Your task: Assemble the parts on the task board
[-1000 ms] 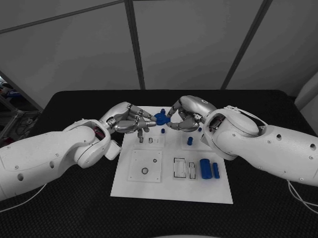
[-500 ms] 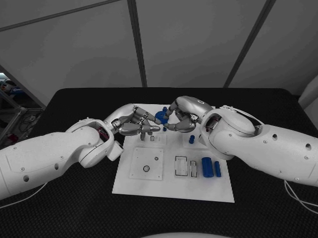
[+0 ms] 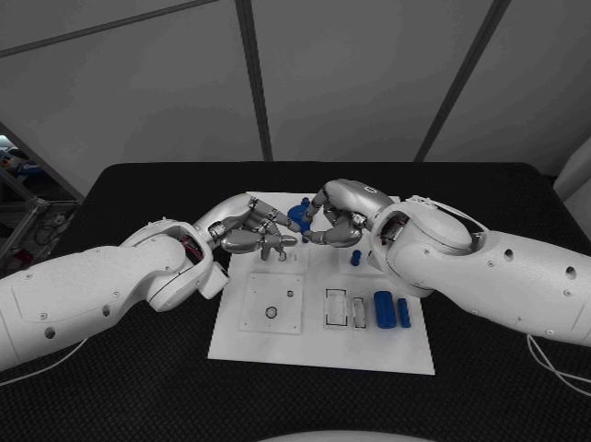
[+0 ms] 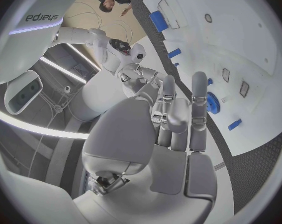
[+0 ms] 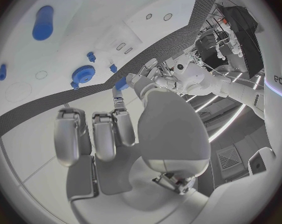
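Head view: my two hands, left (image 3: pixel 249 228) and right (image 3: pixel 333 219), meet at the task board's (image 3: pixel 325 341) twelve o'clock edge, fingers (both sets curled), the right ones around a small blue piece; a blue gear (image 3: pixel 300 216) lies on the board below.

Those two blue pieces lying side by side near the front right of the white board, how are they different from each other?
The thick blue cylinder is plainly wider than the thin blue rod beside it. The cylinder lies nearer the rectangular outlines at the middle of the task board; the rod lies nearer the board's right edge. Both are blue, lie flat and roughly parallel, and look about the same length. Neither hand touches them.
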